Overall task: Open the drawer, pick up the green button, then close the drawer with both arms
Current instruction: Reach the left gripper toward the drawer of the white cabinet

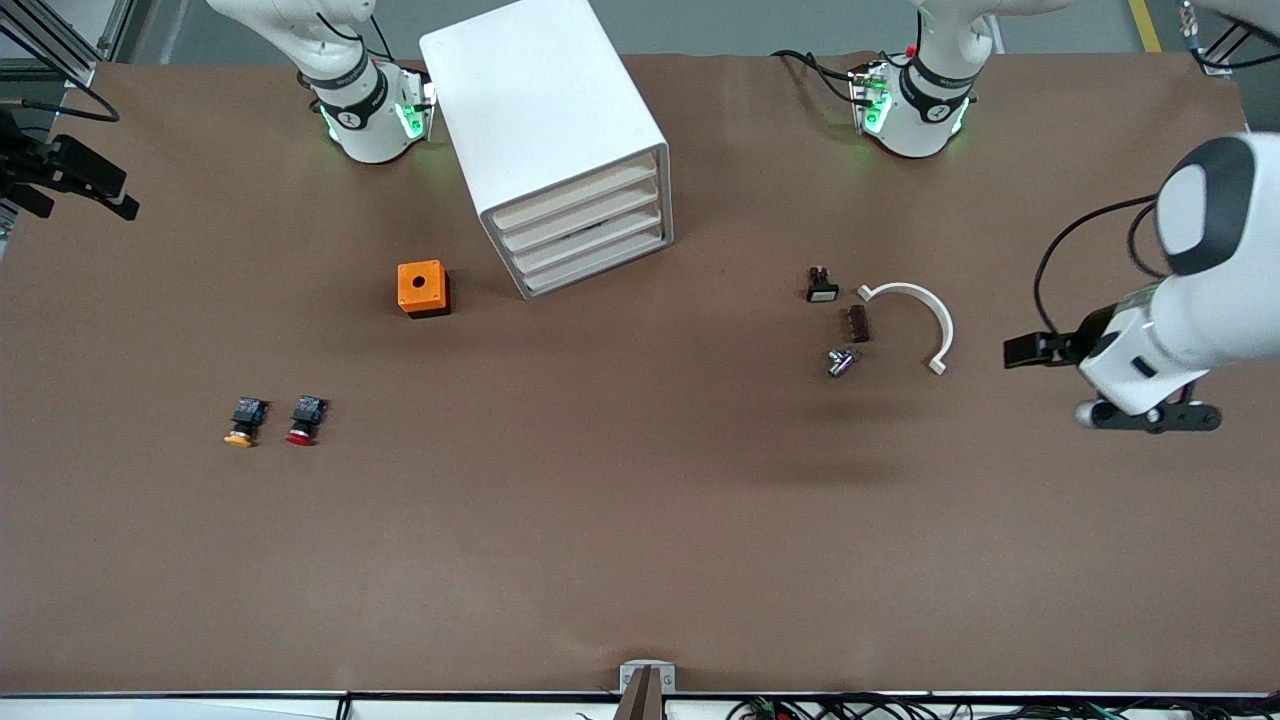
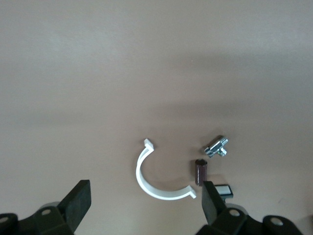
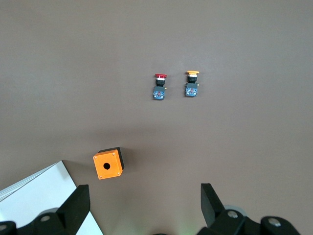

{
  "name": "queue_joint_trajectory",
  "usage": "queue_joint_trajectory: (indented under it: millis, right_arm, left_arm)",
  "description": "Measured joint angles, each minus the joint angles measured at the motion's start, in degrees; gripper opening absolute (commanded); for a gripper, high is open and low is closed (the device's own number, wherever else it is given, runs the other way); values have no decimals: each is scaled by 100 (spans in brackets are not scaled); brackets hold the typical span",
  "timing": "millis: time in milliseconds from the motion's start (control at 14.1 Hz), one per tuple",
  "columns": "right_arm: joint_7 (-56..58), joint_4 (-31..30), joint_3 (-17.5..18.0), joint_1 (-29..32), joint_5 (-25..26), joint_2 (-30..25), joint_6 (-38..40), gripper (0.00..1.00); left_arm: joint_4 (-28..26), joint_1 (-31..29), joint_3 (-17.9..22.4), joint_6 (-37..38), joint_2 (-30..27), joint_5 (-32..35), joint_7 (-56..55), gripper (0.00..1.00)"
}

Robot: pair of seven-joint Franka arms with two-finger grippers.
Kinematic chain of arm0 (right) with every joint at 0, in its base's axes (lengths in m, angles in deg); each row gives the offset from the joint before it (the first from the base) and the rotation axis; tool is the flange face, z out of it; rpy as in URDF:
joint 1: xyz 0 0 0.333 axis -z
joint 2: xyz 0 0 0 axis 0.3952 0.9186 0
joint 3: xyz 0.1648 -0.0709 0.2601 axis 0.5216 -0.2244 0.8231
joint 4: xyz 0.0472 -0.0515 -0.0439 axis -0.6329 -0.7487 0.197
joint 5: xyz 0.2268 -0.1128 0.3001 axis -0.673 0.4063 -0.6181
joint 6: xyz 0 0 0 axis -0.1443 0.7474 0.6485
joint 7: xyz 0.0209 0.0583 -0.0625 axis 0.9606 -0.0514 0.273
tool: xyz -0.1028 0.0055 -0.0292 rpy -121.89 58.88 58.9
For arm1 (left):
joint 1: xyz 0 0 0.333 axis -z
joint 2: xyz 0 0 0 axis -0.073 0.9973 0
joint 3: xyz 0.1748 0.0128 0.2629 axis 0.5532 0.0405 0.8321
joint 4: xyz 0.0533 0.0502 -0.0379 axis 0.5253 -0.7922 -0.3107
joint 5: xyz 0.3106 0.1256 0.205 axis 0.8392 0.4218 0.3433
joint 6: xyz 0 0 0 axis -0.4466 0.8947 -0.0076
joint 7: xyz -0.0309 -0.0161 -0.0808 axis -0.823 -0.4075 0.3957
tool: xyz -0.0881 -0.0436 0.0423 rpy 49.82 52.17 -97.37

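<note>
The light is even and comes from above. On the brown table [image 1: 640, 520] the shadows are soft: a wide dim patch lies near the small metal part [image 1: 840, 362], and the white cabinet [image 1: 560, 140] has a thin dark edge at its base. The white arms [image 1: 1215, 290] shine a little. Green lamps glow on both bases. The left wrist view is paler, hazy and slightly blurred; the white clip [image 2: 159, 178] there looks soft. The right wrist view is darker.
</note>
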Motion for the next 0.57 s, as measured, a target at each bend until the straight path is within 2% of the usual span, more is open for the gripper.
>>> queue_joint_trajectory:
  millis: [284,569]
  right_arm:
    - [2,1,1,0,0,0,-5,100]
    - [2,4,2,0,0,0,-8,100]
  left_arm:
    - [8,333,-10,-269,475,74,-839,100]
    - [26,837,-23,-476,868,475,-1991,100]
